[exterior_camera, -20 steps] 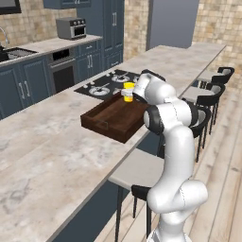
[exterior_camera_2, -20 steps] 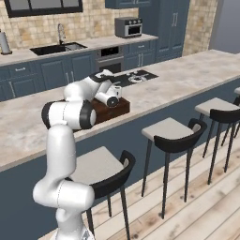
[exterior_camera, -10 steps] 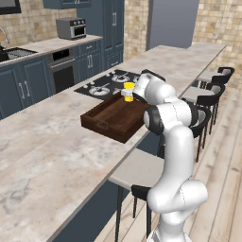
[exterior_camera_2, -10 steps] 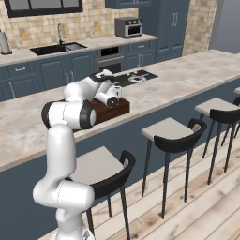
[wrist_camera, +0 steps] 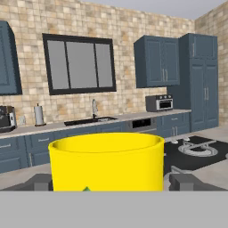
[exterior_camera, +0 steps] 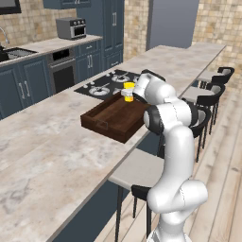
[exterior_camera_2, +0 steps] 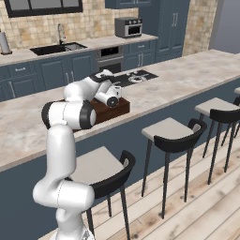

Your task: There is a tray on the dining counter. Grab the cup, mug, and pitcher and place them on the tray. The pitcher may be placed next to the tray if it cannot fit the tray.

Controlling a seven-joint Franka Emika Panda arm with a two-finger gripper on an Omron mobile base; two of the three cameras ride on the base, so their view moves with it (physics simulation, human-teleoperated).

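Observation:
The yellow cup point(exterior_camera: 128, 90) stands upright at the far end of the dark brown wooden tray point(exterior_camera: 111, 116) on the beige dining counter point(exterior_camera: 52, 151). My gripper point(exterior_camera: 126, 93) reaches level over the tray, open, with one finger on each side of the cup. In the hand view the cup point(wrist_camera: 107, 161) is close up between the dark fingertips point(wrist_camera: 183, 181), with a thin gap showing on its right side. From the right base view the hand point(exterior_camera_2: 112, 95) hides the cup above the tray point(exterior_camera_2: 116, 108). The mug and the pitcher are out of view.
A black stovetop point(exterior_camera: 108, 84) lies just beyond the tray. Bar stools point(exterior_camera_2: 171, 133) line the counter's near side, one point(exterior_camera: 142, 172) right by my base. Across the aisle are the sink counter point(exterior_camera_2: 56, 48) and a toaster oven point(exterior_camera: 71, 27).

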